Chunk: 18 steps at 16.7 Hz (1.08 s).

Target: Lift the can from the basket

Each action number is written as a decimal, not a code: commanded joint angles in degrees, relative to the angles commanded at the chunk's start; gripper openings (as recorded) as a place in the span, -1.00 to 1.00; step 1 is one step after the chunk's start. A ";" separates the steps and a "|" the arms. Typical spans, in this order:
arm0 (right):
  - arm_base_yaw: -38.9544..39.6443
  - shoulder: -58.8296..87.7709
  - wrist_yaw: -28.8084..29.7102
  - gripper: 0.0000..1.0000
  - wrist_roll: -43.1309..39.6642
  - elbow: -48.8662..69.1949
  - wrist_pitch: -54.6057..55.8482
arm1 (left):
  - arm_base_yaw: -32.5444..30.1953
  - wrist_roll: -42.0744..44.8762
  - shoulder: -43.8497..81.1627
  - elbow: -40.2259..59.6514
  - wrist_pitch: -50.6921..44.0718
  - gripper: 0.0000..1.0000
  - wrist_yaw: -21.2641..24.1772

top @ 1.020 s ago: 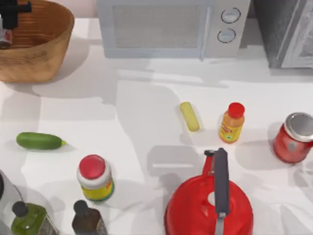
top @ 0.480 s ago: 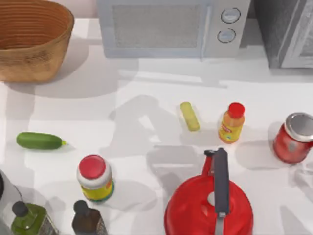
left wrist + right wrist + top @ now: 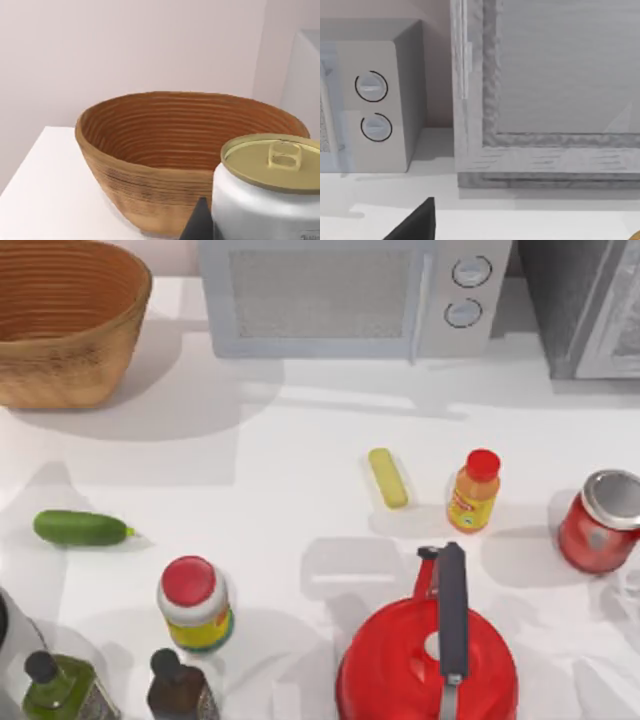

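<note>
Clearly the can (image 3: pixel 267 187) is rigid, light, slick-sided; left gripper holds its side wall, clear of the basket (image 3: pixel 150 165); right gripper's state unclear.

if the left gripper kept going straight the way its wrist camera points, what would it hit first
Probably the basket: it lies directly ahead in the left wrist view, beyond the can close by a dark fingertip. The can's low edge might catch the basket's near rim first, though depth is unclear.

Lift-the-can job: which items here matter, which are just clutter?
Job:
- can, out of the basket, at the left gripper
- basket, top view's far left corner

Lying about:
- cucumber
- orange bottle
- red can
- red kettle
- red-capped jar
- microwave
</note>
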 joint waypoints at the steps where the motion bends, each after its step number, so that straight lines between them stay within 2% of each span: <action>1: 0.00 0.00 0.00 1.00 0.00 0.00 0.00 | -0.59 0.00 -5.38 -5.24 1.51 -1.00 -0.13; 5: 0.00 0.00 0.00 1.00 0.00 0.00 0.00 | -2.69 0.13 -21.36 -21.11 5.96 -1.00 -0.59; 8: 0.00 0.00 0.00 1.00 0.00 0.00 0.00 | -3.51 0.25 -27.12 -26.90 7.59 -1.00 -0.91; 15: 0.00 0.00 0.00 1.00 0.00 0.00 0.00 | -3.40 0.39 -27.81 -27.08 7.72 -1.00 -0.96; 18: 0.00 0.00 0.00 1.00 0.00 0.00 0.00 | -3.30 0.54 -24.48 -24.78 9.21 -1.00 2.02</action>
